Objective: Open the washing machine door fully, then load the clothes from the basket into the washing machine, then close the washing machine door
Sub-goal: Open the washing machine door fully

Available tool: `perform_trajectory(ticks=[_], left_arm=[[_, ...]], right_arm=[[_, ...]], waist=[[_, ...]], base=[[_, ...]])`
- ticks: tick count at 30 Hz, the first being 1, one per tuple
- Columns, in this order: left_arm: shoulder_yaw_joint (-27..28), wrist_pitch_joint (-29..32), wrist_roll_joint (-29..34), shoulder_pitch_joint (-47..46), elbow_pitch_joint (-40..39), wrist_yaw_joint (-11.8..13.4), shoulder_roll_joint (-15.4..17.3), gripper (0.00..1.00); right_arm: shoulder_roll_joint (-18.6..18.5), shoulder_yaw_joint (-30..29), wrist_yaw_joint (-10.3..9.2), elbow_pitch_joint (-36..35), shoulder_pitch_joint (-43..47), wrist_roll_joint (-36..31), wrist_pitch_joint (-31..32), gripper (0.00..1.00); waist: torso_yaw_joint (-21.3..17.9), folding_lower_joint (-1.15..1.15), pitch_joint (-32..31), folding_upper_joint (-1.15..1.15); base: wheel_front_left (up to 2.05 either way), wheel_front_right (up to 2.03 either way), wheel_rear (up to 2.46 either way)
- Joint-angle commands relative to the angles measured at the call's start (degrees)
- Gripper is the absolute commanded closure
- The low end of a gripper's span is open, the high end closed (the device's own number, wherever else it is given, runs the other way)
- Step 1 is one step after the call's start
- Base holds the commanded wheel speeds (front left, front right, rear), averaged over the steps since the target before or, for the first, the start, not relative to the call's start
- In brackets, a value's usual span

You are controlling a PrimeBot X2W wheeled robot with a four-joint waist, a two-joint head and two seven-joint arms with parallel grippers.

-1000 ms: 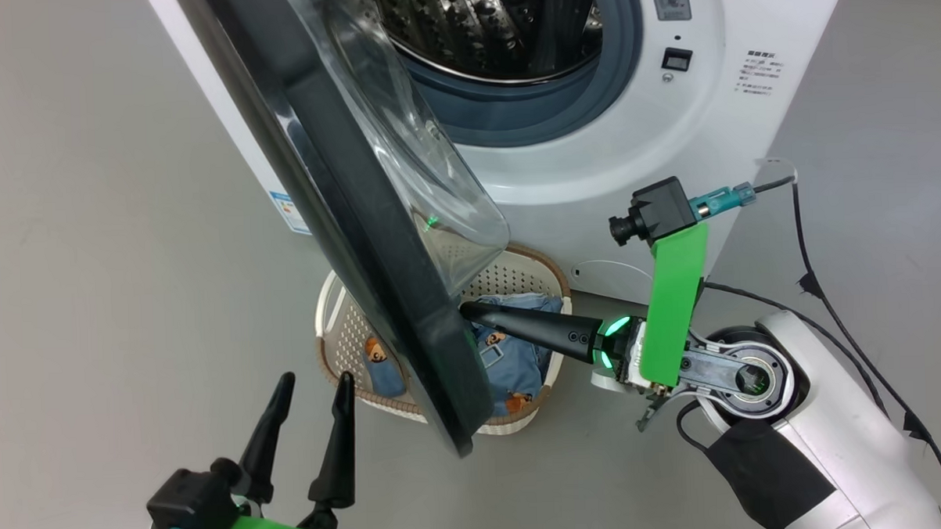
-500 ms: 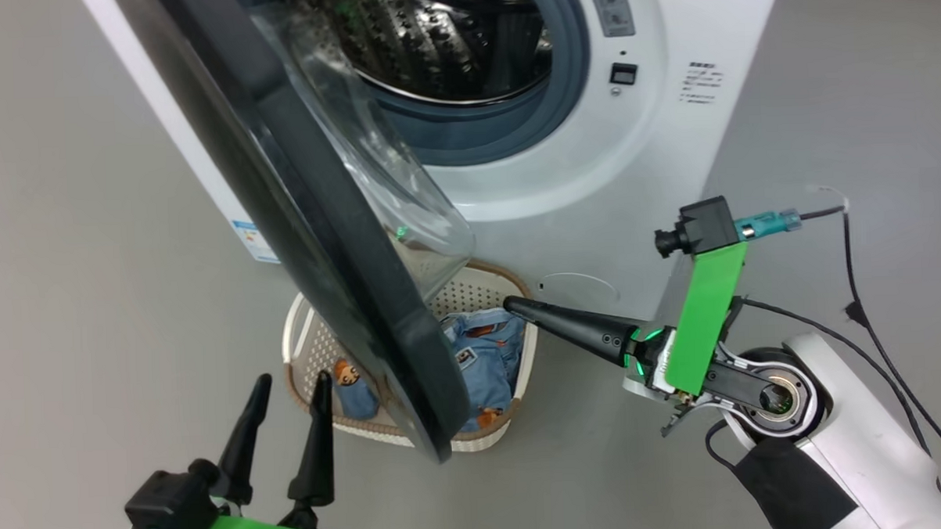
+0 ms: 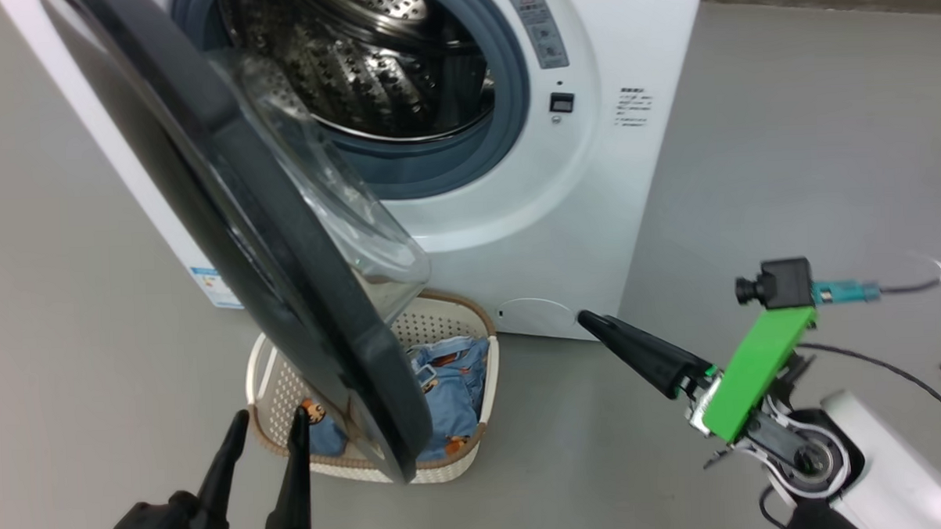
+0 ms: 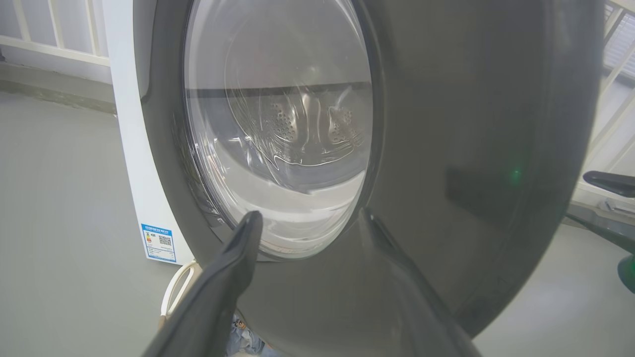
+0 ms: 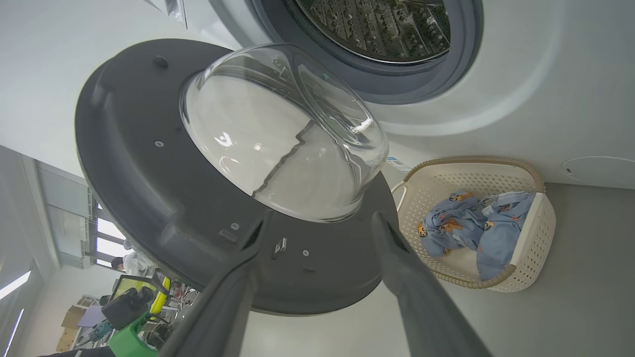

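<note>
Washing machine: we see the white washing machine (image 3: 592,158) standing on the grey floor (image 3: 788,167), with its steel drum (image 3: 369,56) and grey gasket (image 3: 503,83) exposed and a blue label sticker (image 3: 209,277) low on its left side
Washing machine door: the washing machine door (image 3: 308,317) is swung out from the opening toward our left. From the head we see it nearly edge-on, with the black rim outward and the clear glass bowl (image 3: 335,199) bulging back toward the machine. Its lower edge hangs over the basket
Basket: the basket (image 3: 486,389) sits on the floor just in front of the machine's lower front, below the door, which hides a strip across its middle in the head view
Clothes: the clothes (image 3: 451,383) lie bunched inside the basket. The right wrist view shows them heaped toward one end
Left end effector: the left end effector (image 3: 271,416) has its fingers spread with nothing between them. It sits on the outer side of the door, tips near the lower black rim and the basket's left end. We cannot tell whether they touch the door
Right end effector: the right end effector (image 5: 322,215) has its fingers apart in its own wrist view, empty, facing the door's inner face and glass bowl. From the head we see it over the floor to the right of the basket, well apart from the door and pointing at a round flap (image 3: 535,317) low on the machine's front
</note>
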Motion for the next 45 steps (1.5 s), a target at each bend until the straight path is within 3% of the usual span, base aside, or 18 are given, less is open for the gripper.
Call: perform_trajectory(ticks=[1, 15, 20, 22, 24, 36, 40, 45], left_arm=[[2.28, -0.37, -0.39, -0.6, -1.2, -0.1, 1.12, 0.0], [3.18, -0.37, -0.61, 1.3, -1.13, -0.1, 2.29, 0.0], [3.54, -0.37, -0.64, 1.59, -1.09, -0.1, 2.37, 0.0], [3.67, -0.37, -0.66, 1.65, -1.07, -0.1, 2.37, 0.0], [3.98, -0.37, -0.67, 1.79, -1.04, -0.1, 2.32, 0.0], [5.22, -0.37, -0.44, 2.41, -1.46, -0.1, 2.1, 0.0], [5.32, -0.37, -0.35, 2.17, -1.5, -0.1, 2.11, 0.0], [5.34, -0.37, -0.23, 2.13, -1.43, -0.1, 2.01, 0.0]], right_arm=[[-0.98, 1.41, 0.1, -0.9, 0.85, -1.03, -2.51, 0.0], [-9.69, 11.82, 0.1, 7.78, 3.47, -7.17, -29.34, 0.0], [-11.45, 12.9, 0.1, 12.48, 3.32, -10.98, -33.5, 0.0], [-11.43, 11.96, 0.1, 13.08, 3.33, -12.01, -33.63, 0.0], [-10.76, 7.48, 0.1, 13.48, 3.94, -15.0, -33.69, 0.0], [-4.57, -14.33, 0.1, 7.1, 13.33, -38.99, -33.73, 0.0], [-3.33, -17.07, 0.1, 4.94, 16.02, -45.47, -33.73, 0.0], [-1.44, -18.99, 0.1, 4.73, 19.07, -48.16, -33.73, 0.0]], waist=[[-1.09, 0.0, -0.84, 0.0], [-4.18, 0.0, -2.77, 0.0], [-4.81, 0.0, -2.93, 0.0], [-4.96, 0.0, -2.96, 0.0], [-5.26, 0.0, -3.06, 0.0], [-6.21, 0.0, -3.17, 0.0], [-6.12, 0.0, -3.21, 0.0], [-5.85, 0.0, -3.24, 0.0]], base=[[0.0, 0.0, 0.0], [0.0, 0.0, 0.0], [0.0, 0.0, 0.0], [0.0, 0.0, 0.0], [0.0, 0.0, 0.0], [0.0, 0.0, 0.0], [0.0, 0.0, 0.0], [0.0, 0.0, 0.0]])
